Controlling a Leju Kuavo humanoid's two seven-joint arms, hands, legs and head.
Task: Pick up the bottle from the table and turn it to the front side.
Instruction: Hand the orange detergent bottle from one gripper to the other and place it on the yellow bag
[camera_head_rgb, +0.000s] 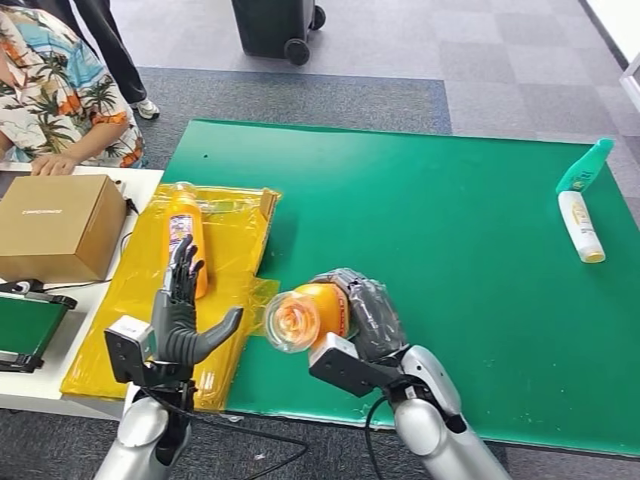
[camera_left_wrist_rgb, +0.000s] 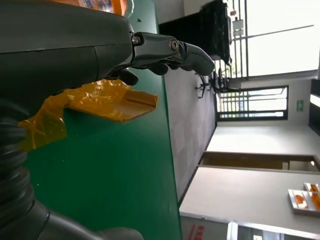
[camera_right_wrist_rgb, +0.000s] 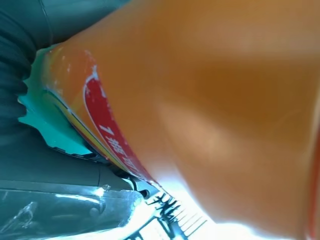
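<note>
My right hand (camera_head_rgb: 370, 315) grips an orange drink bottle (camera_head_rgb: 302, 315) near the front edge of the green table (camera_head_rgb: 453, 200). The bottle lies sideways in the hand, its clear cap turned toward me. Up close in the right wrist view, the orange bottle (camera_right_wrist_rgb: 211, 100) shows a red label with white print. My left hand (camera_head_rgb: 181, 320) hovers open above the yellow plastic sheet (camera_head_rgb: 226, 240), fingers spread and holding nothing. A second orange bottle (camera_head_rgb: 186, 235) lies on that sheet, just beyond the left hand. In the left wrist view my left hand's fingers (camera_left_wrist_rgb: 170, 52) reach out over the table.
A cardboard box (camera_head_rgb: 56, 225) sits on the white side table at left, where a person in a patterned shirt (camera_head_rgb: 64, 85) rests a hand. A white bottle (camera_head_rgb: 580, 227) and a green bottle (camera_head_rgb: 585, 165) lie at the table's far right. A black wheeled bin (camera_head_rgb: 275, 25) stands behind.
</note>
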